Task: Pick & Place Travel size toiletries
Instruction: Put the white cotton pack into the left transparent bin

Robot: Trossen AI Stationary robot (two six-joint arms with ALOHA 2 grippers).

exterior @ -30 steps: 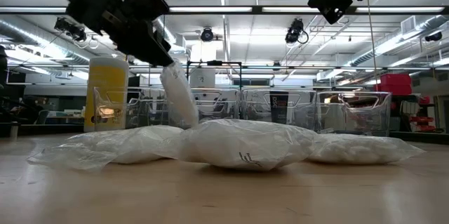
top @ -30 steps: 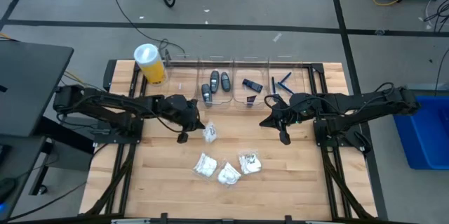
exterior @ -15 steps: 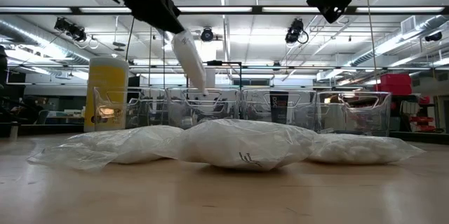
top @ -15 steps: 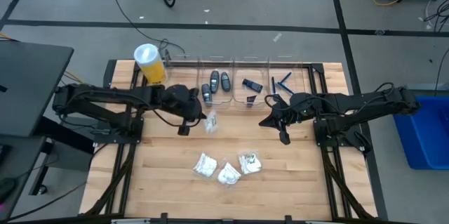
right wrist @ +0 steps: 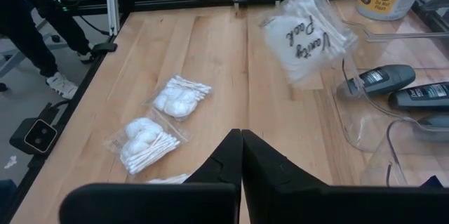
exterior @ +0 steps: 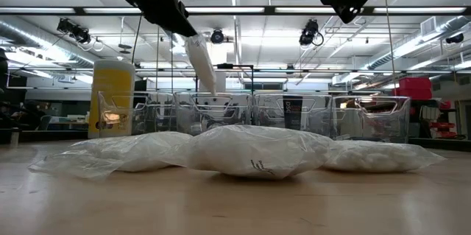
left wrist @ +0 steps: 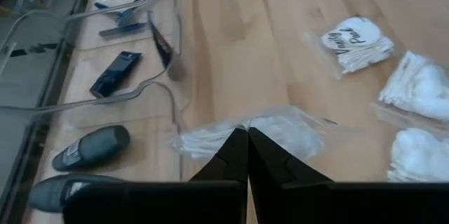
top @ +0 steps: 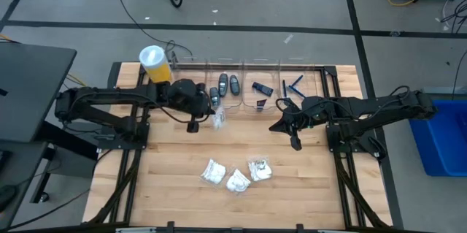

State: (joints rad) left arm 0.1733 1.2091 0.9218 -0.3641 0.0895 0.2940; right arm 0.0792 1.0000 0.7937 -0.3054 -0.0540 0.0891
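The table [top: 160, 189] carries a row of clear bins [top: 248, 87] along its far edge, the landmark here. A yellow cylinder [top: 156, 66] stands just left of the bins. The left gripper [top: 211, 120] hangs in the air just in front of the bins' left end, jaws clamped on a white packet [top: 218, 120] that dangles clear of the table. The right gripper [top: 294, 142] waits in front of the bins' right end, jaws together, holding nothing. Three more packets [top: 235, 174] lie well in front of the bins. Inside the bins sit dark grey pieces [top: 226, 87] and blue razors [top: 294, 85].
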